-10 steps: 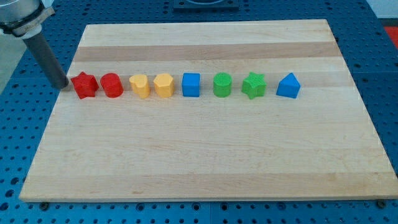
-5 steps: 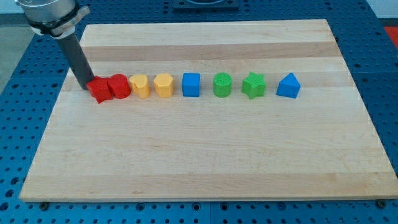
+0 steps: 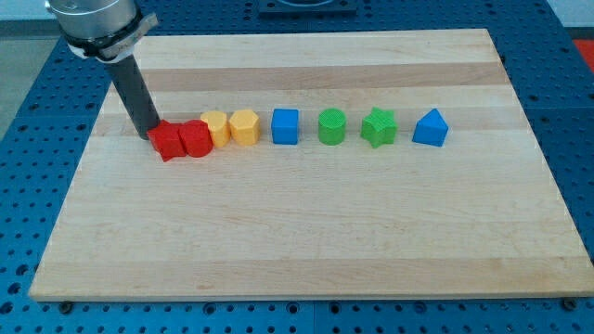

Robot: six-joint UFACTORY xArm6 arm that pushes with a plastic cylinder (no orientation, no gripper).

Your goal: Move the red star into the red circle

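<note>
Standing in one row across the worktop (image 3: 306,223), from the view's left: red star (image 3: 167,142), red circle (image 3: 196,138), two yellow blocks (image 3: 215,127) (image 3: 244,126) (shapes hard to make out), blue cube (image 3: 285,125), green cylinder (image 3: 331,125), green star (image 3: 379,126), blue triangle (image 3: 430,127).

Claw: none fitted, so no open or closed state applies; the arm ends in a dark rod.

My tip (image 3: 151,137): on the worktop, pressed to the red star's left side, placed there so a push to the view's right drives the star along the row.

Red star: just right of my tip, its right side touching the red circle. Task judged essentially met.

Red circle: apparently touching the first yellow block, slightly below the row's line.
</note>
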